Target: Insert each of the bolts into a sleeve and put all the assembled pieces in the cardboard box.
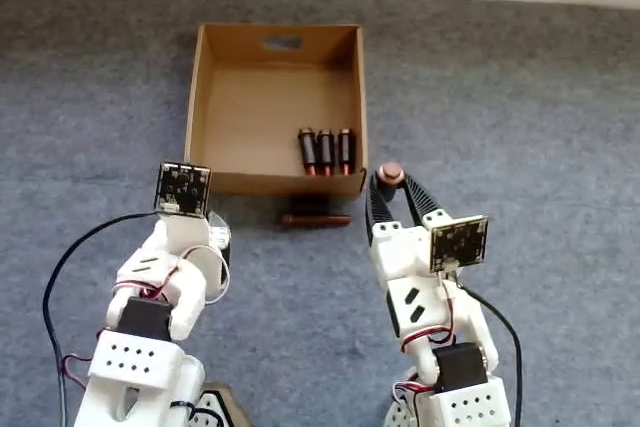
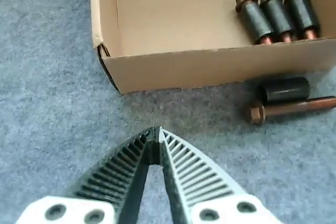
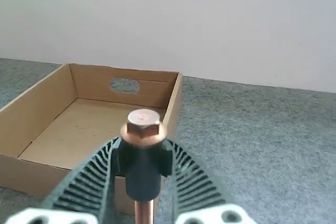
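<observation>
My right gripper (image 1: 392,182) is shut on an assembled piece (image 3: 143,156), a copper bolt inside a black sleeve, held upright just outside the near right corner of the cardboard box (image 1: 205,77). Three assembled pieces (image 1: 326,151) lie side by side in the box's near right corner; they also show in the left wrist view (image 2: 276,16). On the carpet in front of the box lie a loose black sleeve (image 2: 284,89) and a bare copper bolt (image 2: 291,108), side by side. My left gripper (image 2: 158,132) is shut and empty, near the box's near left corner (image 2: 107,61).
Grey carpet (image 1: 540,97) covers the whole work area. A pale wall (image 3: 210,19) stands beyond the box. Cables (image 1: 70,257) trail from the left arm's base.
</observation>
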`<state>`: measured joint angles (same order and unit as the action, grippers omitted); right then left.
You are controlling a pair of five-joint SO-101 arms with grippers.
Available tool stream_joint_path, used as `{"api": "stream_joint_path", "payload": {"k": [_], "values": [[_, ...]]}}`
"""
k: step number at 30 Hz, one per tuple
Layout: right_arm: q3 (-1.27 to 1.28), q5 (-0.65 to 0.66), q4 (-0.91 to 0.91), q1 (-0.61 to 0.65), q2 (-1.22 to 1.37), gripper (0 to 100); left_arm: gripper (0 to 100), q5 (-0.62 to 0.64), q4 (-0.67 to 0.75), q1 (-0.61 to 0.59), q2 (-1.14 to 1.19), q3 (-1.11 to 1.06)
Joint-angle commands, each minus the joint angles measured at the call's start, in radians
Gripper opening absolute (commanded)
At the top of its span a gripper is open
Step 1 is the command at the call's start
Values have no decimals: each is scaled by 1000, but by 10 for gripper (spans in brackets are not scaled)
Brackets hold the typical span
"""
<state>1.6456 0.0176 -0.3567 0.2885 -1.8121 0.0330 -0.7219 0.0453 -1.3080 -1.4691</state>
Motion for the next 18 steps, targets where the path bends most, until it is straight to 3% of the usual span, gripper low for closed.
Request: {"api": "stream_joint_path", "payload": {"k": [1, 6, 18], "values": [[-176, -8, 4, -5, -10, 9, 13, -8, 25, -5, -13, 1], [-423, -9, 4, 31, 202, 9, 13, -9, 101, -5, -13, -41], [-1073, -11, 8, 200, 1285, 9, 13, -11, 123, -10, -13, -51]]}}
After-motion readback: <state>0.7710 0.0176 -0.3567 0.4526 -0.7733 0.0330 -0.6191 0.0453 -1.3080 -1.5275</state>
